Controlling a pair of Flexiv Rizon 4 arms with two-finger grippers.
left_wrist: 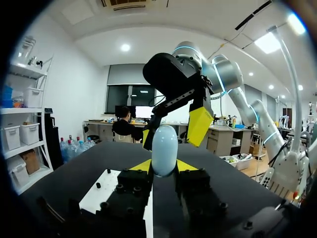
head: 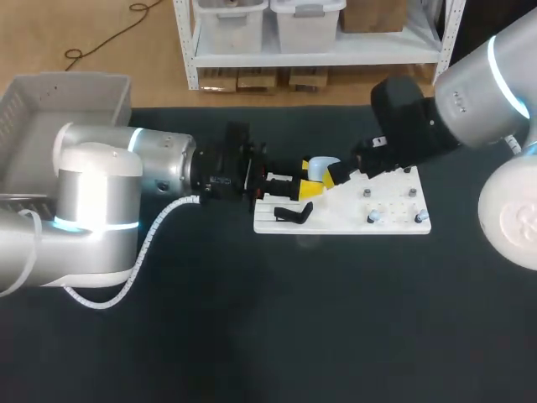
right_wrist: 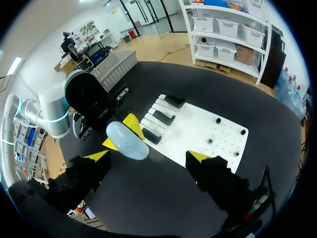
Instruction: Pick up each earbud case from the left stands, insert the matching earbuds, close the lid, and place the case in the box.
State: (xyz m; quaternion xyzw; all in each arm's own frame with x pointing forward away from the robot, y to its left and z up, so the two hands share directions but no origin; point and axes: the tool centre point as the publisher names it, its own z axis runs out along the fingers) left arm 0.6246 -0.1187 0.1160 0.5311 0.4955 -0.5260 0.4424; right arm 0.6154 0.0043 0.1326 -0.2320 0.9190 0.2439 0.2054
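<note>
The left hand (left_wrist: 163, 166) clamps the glossy pale-blue egg-shaped earbud case (left_wrist: 164, 148) between its tips; the right hand (right_wrist: 148, 156) hangs open just beyond.

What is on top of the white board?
Black stands sit along the white board's left side and small pegs dot its right side. The corner nearest the left end effector is not covered by the light blue case it grips, so the black stand there can be seen.

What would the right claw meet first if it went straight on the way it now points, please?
Most likely the pale blue earbud case held in the left claw: it sits just ahead of the open right claw, off toward one finger. Depth is unclear, so that finger might touch first.
</note>
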